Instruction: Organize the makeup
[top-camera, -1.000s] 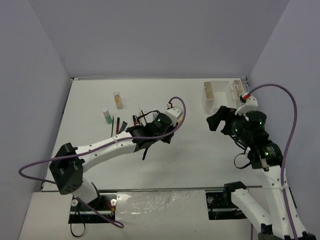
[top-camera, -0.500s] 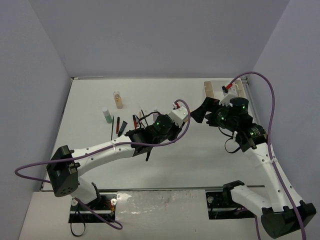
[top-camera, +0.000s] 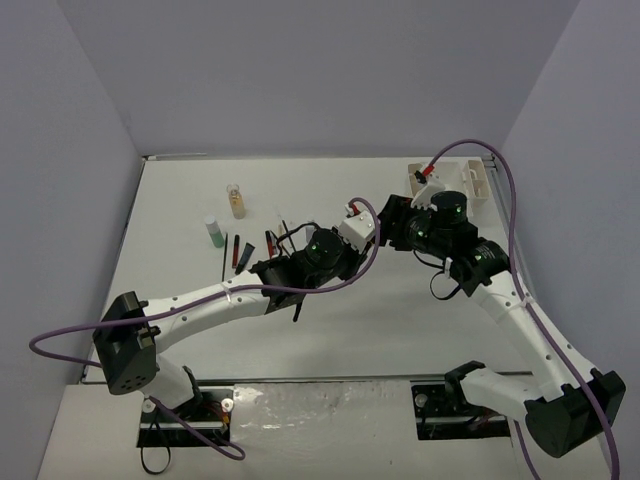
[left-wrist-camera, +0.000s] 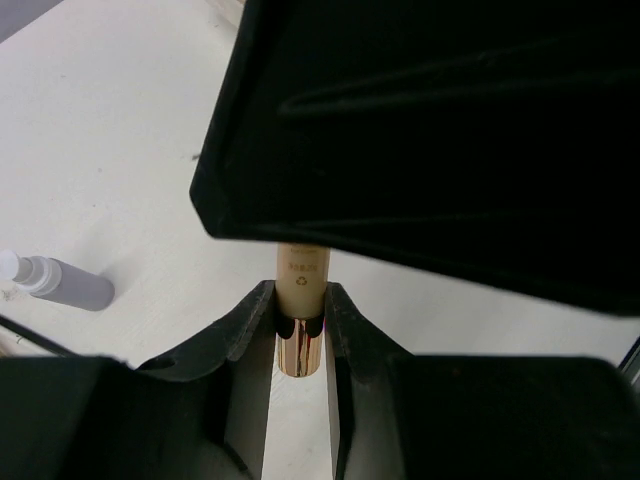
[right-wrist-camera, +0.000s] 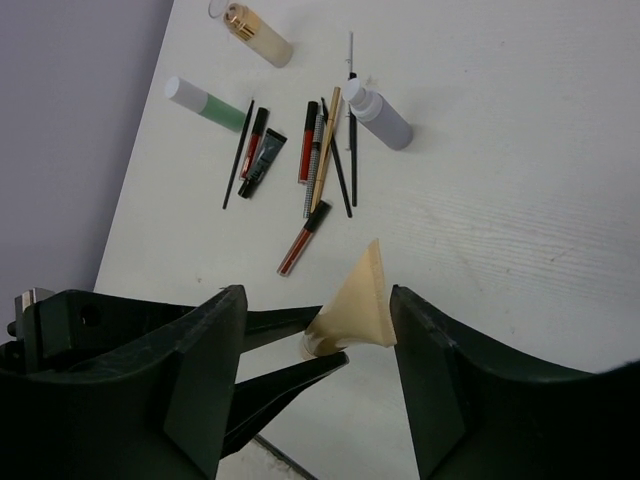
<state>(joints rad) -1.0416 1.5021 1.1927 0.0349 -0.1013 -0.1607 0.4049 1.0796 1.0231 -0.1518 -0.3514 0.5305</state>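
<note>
My left gripper (left-wrist-camera: 300, 300) is shut on a tan tube (left-wrist-camera: 302, 278) with a shiny gold cap, held up off the table. In the right wrist view the tube's flat crimped end (right-wrist-camera: 360, 295) sits between the spread fingers of my right gripper (right-wrist-camera: 318, 300), which is open, with a gap on the left side. In the top view the two grippers meet at mid-table (top-camera: 382, 226). The other makeup lies at the left: an amber bottle (right-wrist-camera: 257, 33), a green bottle (right-wrist-camera: 210, 103), a grey-purple bottle (right-wrist-camera: 380, 115), red tubes (right-wrist-camera: 308, 155), a black tube (right-wrist-camera: 265, 160) and thin black pencils (right-wrist-camera: 238, 150).
The white compartmented box (top-camera: 470, 180) stands at the back right, partly hidden behind my right arm. Purple cables loop over both arms. The table's left edge (right-wrist-camera: 130, 200) runs close to the green bottle.
My right arm has swung left, away from the white box, to the left gripper, and its jaws have narrowed around the tube's flat end. The left gripper has edged right, keeping hold of the tube.
</note>
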